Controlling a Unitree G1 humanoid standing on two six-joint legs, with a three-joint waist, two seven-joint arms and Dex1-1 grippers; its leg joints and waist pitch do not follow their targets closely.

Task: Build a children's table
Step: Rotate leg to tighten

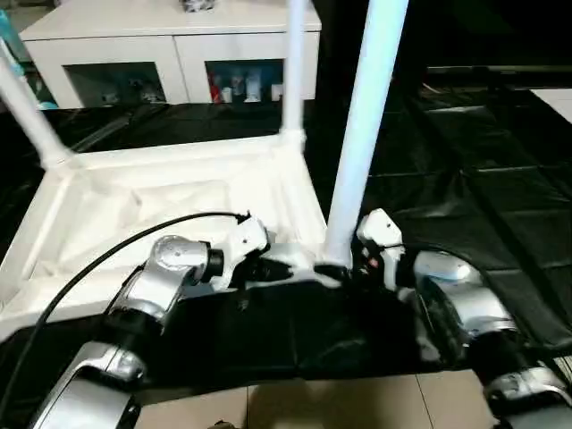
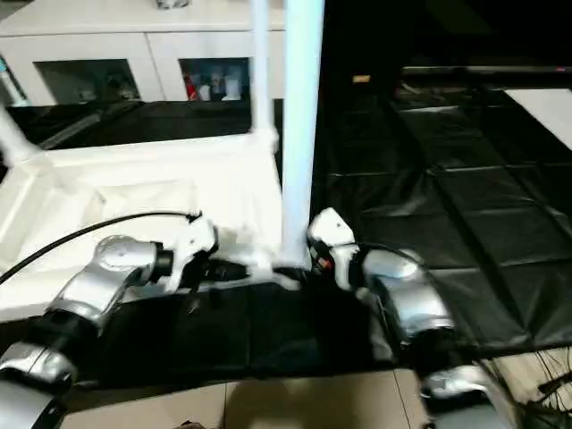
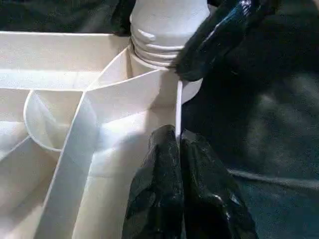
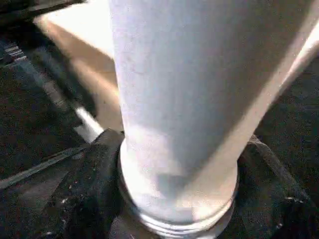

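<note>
No text, label, brand, number or sign can be read anywhere in these views. The small coloured items behind the glass doors of the white cabinet (image 1: 170, 54), at about twelve o'clock in the head views, are too blurred to make out any lettering.

A lab-like room: black-draped worktable (image 1: 465, 179), white glass-door cabinet (image 1: 170, 45), tiled floor (image 1: 340, 402)

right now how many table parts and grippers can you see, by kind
table top: 1, lying underside up
legs standing in corner sockets: 3: near right, far right, far left
grippers: 2: left gripper shut on the top's rim, right gripper around the near leg's base
total: 6
</note>
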